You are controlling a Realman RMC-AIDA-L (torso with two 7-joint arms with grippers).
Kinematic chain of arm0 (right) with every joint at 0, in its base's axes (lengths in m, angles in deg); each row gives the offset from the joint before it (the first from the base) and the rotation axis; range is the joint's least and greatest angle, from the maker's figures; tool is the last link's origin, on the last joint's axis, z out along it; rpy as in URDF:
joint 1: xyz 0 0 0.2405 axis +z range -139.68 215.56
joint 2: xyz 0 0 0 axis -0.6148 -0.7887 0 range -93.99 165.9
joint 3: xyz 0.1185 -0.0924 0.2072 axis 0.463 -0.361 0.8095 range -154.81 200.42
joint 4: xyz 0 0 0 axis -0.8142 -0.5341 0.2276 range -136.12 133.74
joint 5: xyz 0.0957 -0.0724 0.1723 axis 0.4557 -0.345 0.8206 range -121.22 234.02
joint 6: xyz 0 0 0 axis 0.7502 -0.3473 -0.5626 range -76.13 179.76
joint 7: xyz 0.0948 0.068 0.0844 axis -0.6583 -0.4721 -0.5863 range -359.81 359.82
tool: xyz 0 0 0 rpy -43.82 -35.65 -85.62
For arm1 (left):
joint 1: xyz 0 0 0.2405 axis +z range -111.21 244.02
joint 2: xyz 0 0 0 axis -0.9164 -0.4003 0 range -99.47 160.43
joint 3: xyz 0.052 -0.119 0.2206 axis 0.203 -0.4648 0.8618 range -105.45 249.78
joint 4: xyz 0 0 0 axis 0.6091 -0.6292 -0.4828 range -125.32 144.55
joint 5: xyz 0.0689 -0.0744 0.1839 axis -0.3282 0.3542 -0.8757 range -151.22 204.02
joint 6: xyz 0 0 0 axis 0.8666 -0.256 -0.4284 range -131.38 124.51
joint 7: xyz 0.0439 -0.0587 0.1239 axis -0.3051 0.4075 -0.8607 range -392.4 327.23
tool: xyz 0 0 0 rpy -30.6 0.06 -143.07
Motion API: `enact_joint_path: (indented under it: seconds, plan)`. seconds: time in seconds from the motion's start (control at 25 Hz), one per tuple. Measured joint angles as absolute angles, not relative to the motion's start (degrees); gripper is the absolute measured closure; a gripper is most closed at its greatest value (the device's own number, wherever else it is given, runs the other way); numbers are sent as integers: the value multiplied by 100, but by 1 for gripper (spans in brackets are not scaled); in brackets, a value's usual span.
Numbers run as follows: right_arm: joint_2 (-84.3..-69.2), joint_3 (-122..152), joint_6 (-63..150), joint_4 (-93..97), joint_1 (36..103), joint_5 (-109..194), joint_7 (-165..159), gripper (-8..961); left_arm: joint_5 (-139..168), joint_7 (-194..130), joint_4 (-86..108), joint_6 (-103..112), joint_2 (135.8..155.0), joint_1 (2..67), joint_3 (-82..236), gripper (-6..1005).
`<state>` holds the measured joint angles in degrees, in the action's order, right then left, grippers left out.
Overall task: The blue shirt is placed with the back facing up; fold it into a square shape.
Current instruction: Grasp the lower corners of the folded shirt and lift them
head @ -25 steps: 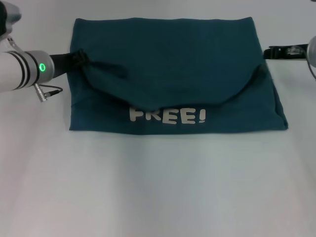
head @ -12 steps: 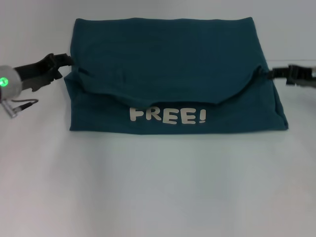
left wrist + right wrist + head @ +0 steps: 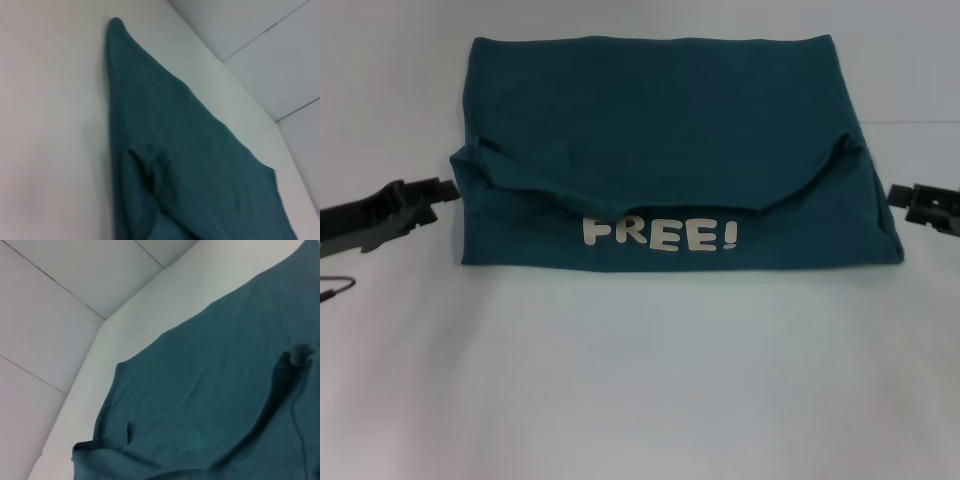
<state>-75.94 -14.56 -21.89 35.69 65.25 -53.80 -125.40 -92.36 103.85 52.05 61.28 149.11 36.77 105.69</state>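
Matt woven cloth of the blue shirt (image 3: 660, 120) (faintly creased), smooth white table (image 3: 640, 380).

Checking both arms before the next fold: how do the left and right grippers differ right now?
The left gripper sits just off the shirt, nearly at its edge; the right gripper does too. More of the left shows, angling in from the frame edge; the right only pokes in. Both are level with the flap's ends, above the table, holding nothing.

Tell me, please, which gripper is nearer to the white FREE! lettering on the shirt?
Left, slightly. The left gripper sits just off the blue shirt's left edge, above the lettering's level; the right gripper sits just off the right edge, farther from it.
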Motion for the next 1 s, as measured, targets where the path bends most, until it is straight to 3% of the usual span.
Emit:
enact_joint_path:
  seconds: [0.24,1.0]
  plan:
    - [-7611,-1263,-2211,3515,6386,-5364,-12370,347,-9235,9458,4754,5657,14960,3646,10635,446]
    - [-7614,-1045,-2195,3432,6382,-5360,-12316,365,-9205,9411,3912,4542,15037,3163,10907,447]
